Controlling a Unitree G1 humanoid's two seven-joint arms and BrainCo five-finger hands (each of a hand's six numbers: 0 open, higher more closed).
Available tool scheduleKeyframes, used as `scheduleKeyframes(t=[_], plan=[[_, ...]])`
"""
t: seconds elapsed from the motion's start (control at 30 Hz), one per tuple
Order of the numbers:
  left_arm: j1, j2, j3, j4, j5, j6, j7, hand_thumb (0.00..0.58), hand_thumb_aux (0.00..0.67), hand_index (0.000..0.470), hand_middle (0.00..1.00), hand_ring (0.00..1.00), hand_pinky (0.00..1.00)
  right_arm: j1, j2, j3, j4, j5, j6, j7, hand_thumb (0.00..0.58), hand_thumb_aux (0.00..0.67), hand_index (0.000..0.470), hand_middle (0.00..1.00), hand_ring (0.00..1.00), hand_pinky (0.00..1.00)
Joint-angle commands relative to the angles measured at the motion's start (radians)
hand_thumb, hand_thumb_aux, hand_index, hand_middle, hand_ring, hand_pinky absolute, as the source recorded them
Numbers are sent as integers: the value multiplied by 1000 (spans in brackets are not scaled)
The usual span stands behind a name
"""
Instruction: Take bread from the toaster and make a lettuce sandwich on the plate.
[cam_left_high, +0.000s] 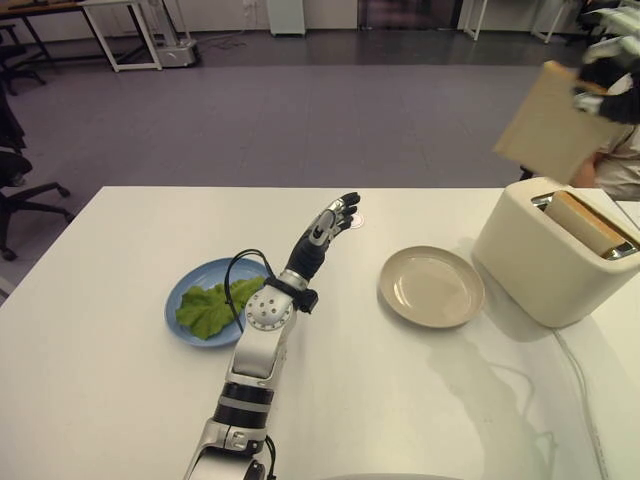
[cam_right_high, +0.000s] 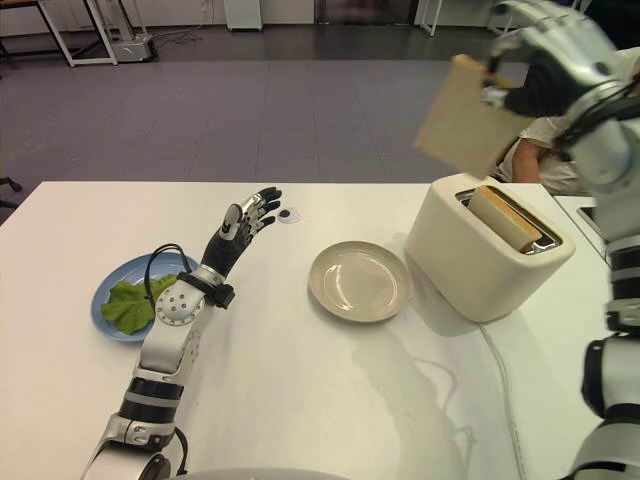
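My right hand (cam_right_high: 548, 62) is raised high above the cream toaster (cam_right_high: 487, 248), shut on a slice of bread (cam_right_high: 465, 117) that hangs tilted in the air. A second slice (cam_right_high: 505, 218) stands in the toaster's slot. The beige plate (cam_right_high: 359, 281) lies bare just left of the toaster. A green lettuce leaf (cam_right_high: 132, 303) rests on the blue plate (cam_right_high: 109, 285) at the left. My left hand (cam_right_high: 248, 222) hovers over the table between the two plates, fingers stretched out and holding nothing.
A small round dark mark (cam_right_high: 289, 215) lies on the white table (cam_right_high: 330, 400) beyond my left hand. The toaster's cord (cam_right_high: 510, 400) runs along the table's right side. Beyond the far edge is grey floor with desks.
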Motion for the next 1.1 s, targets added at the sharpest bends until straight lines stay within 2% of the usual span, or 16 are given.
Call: scheduleKeyframes(t=[0.03, 0.13, 0.33, 0.63, 1.1], plan=[[-12, 11, 13, 7, 1, 9, 1, 0, 0, 0, 0, 0, 0, 91, 117, 45, -150, 104, 68, 166, 580, 670, 470, 0, 0, 0], [-23, 16, 23, 8, -2, 9, 3, 0, 0, 0, 0, 0, 0, 142, 183, 83, -196, 140, 109, 274, 580, 670, 470, 0, 0, 0], [-29, 15, 27, 13, 3, 5, 6, 0, 0, 0, 0, 0, 0, 203, 239, 154, -110, 65, 74, 289, 580, 670, 470, 0, 0, 0], [-42, 16, 28, 41, 0, -11, -10, 0, 0, 0, 0, 0, 0, 245, 232, 162, 11, -26, 16, 235, 580, 670, 470, 0, 0, 0], [-53, 14, 28, 61, 3, -29, -10, 0, 0, 0, 0, 0, 0, 361, 181, 221, 15, -118, -46, 310, 580, 670, 470, 0, 0, 0]])
